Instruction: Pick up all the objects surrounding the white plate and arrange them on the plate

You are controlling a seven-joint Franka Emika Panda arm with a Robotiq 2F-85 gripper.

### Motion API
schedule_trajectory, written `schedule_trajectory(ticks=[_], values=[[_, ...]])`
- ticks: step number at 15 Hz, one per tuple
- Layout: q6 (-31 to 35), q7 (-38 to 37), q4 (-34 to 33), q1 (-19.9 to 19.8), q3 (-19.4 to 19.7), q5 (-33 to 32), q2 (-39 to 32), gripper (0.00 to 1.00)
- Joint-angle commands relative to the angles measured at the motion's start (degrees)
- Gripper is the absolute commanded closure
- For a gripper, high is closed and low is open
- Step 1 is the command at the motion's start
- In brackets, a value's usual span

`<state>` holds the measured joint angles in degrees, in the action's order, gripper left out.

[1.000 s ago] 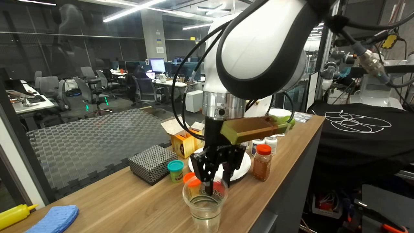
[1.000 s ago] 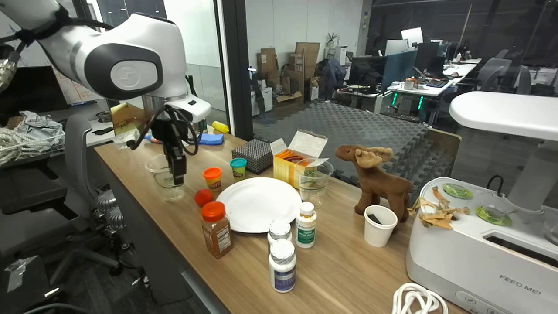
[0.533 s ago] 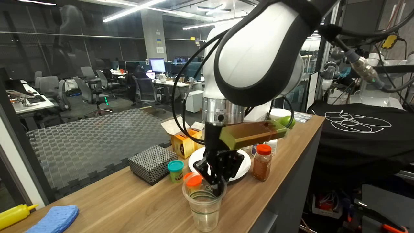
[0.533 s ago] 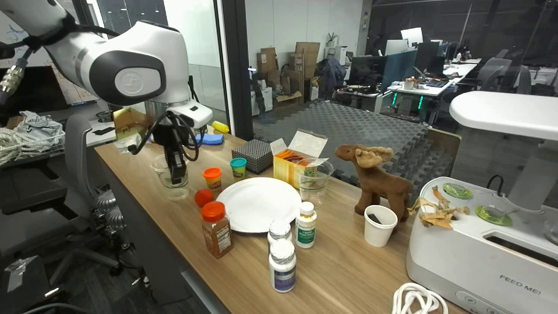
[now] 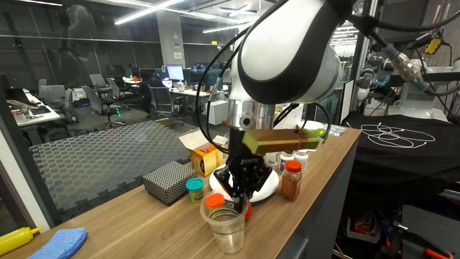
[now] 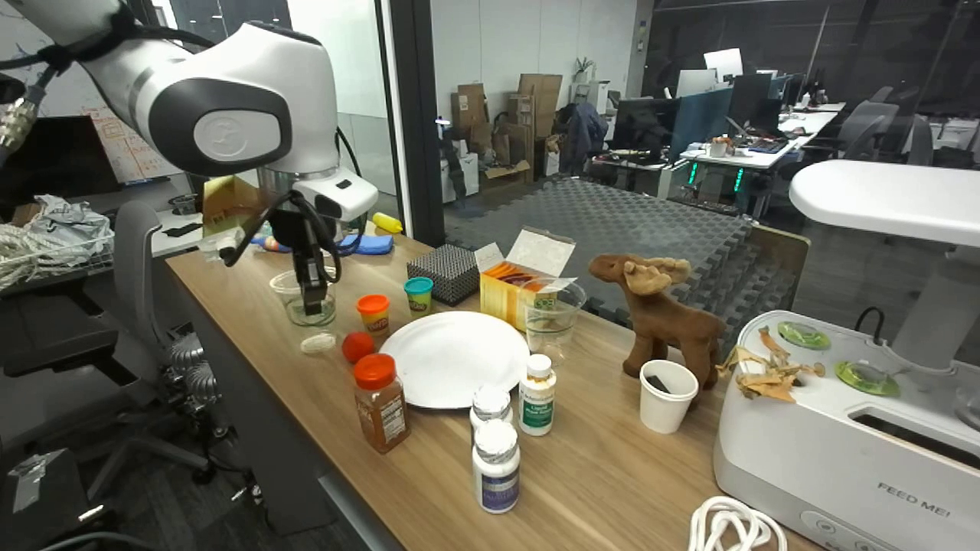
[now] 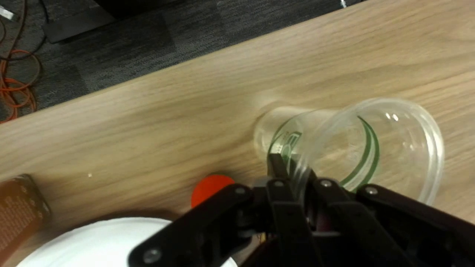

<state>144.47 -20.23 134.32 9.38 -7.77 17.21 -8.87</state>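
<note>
My gripper (image 7: 285, 160) is shut on the wall of a clear plastic cup (image 7: 378, 148), the rim running between its fingers. The cup (image 6: 285, 297) is on the table, and its base shows as a pale patch. The white plate (image 6: 459, 360) is bare. Around it stand an orange-lidded tub (image 6: 374, 314), a teal-lidded tub (image 6: 419, 298), a red ball (image 6: 357, 347) and a red-capped spice bottle (image 6: 380, 409). White-capped bottles (image 6: 497, 473) are grouped at its near side, one with a green label (image 6: 537, 398). In the wrist view the ball (image 7: 210, 188) is partly covered by the gripper.
Beyond the plate are a dark patterned box (image 6: 444, 273), an open yellow carton (image 6: 505, 300) and another clear cup (image 6: 551, 325). Further along stand a toy moose (image 6: 674, 329), a paper cup (image 6: 664, 405) and a white appliance (image 6: 834, 451). The table's edge (image 7: 178, 70) runs near the held cup.
My gripper has gone from open to shut on the cup's wall. The cup has shifted a little toward the plate. Everything else stayed put.
</note>
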Motion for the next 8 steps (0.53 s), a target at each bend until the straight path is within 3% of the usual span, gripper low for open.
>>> schedule_trajectory(ticks=[1, 8], values=[[1.18, 2.16, 2.68, -1.43, -0.31, 5.05, 6.22, 0.92], [0.62, 4.04, 2.47, -3.13, 1.14, 11.42, 11.09, 0.94]])
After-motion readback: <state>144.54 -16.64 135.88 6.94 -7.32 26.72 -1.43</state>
